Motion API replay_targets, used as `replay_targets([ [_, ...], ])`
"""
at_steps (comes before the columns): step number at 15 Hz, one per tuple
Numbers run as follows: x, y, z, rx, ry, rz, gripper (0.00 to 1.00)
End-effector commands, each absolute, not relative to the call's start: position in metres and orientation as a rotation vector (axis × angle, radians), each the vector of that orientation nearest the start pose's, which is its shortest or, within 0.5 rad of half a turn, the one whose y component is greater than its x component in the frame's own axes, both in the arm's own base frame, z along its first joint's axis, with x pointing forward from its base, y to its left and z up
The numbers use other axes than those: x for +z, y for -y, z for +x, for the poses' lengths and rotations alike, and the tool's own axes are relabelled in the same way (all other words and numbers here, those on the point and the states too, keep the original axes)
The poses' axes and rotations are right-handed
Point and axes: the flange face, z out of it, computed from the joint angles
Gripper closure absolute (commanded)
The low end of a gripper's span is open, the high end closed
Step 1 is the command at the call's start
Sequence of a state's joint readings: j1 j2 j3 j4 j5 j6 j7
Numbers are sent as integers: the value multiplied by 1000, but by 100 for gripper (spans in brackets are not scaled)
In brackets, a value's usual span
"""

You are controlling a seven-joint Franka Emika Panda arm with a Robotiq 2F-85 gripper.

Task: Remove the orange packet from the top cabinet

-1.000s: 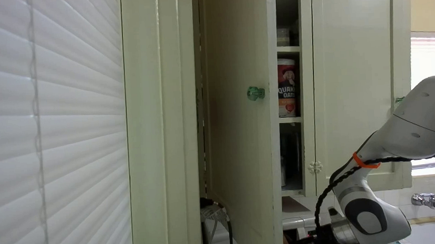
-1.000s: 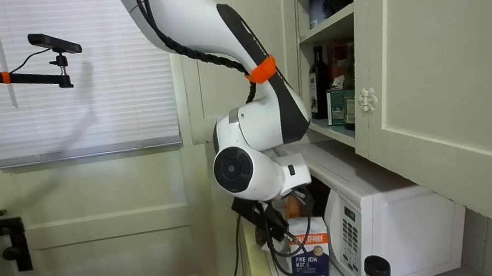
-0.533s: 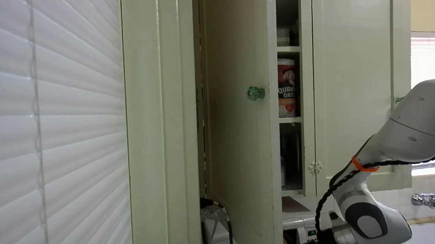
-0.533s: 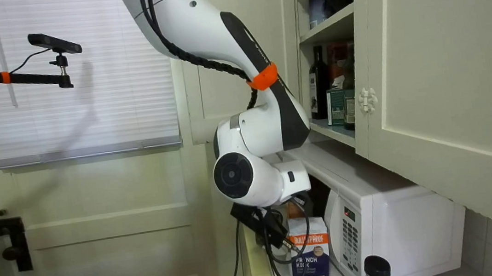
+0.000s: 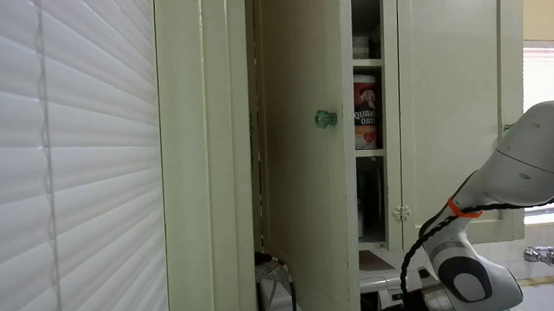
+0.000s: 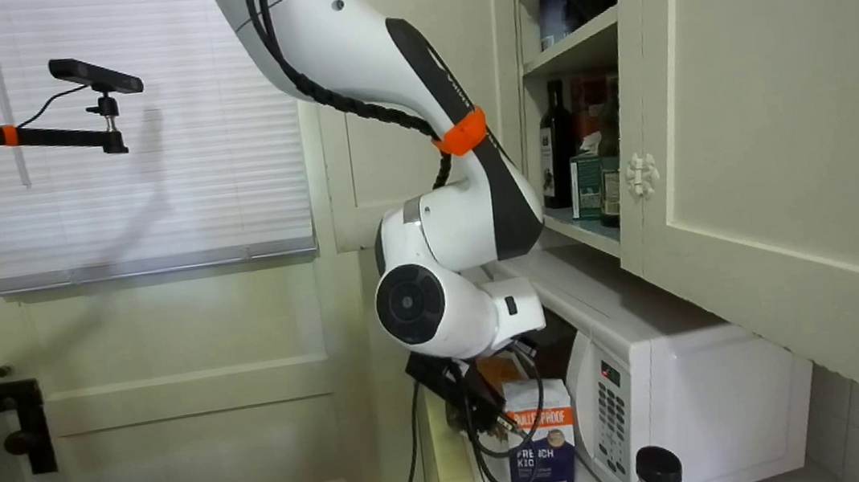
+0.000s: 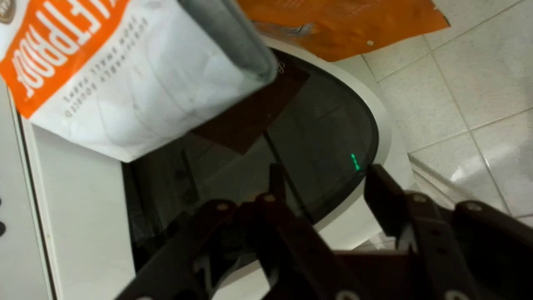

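The orange packet (image 7: 358,25) shows at the top of the wrist view, partly behind a white bag and overlapping the microwave's rim and pale tiles. Its orange surface also peeks out under the arm in an exterior view, as an orange patch (image 6: 496,369). My gripper (image 7: 325,168) is open, its fingertips apart with nothing between them, and the packet lies away from them. In an exterior view the gripper sits low at the bottom edge, mostly cut off. The top cabinet (image 5: 306,163) has a door swung open, with a green knob (image 5: 325,119) and stocked shelves (image 6: 573,43).
The white bag (image 7: 137,83) with an orange band stands close to the gripper on the counter, beside the microwave (image 6: 707,403). Cables (image 6: 493,448) hang from the wrist near it. A black-lidded jar (image 6: 658,470) stands in front. The cabinet's underside overhangs the microwave.
The arm has sunk slightly, then stayed nearly in place. My gripper has gone from shut to open. The orange patch under the wrist has shifted and shows larger, left of where it was.
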State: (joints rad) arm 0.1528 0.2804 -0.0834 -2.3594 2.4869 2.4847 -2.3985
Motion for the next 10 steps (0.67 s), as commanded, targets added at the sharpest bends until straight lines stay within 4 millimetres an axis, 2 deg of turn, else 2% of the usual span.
replay_targets([
  [1, 202, -25, 487, -1312, 126, -2381, 15],
  [3, 216, -28, 489, -1281, 74, -2390, 1],
  [4, 225, -30, 488, -1239, 29, -2404, 0],
  [8, 287, -38, 478, -1102, -157, -2552, 0],
  [10, 302, -51, 462, -1027, -231, -2615, 0],
])
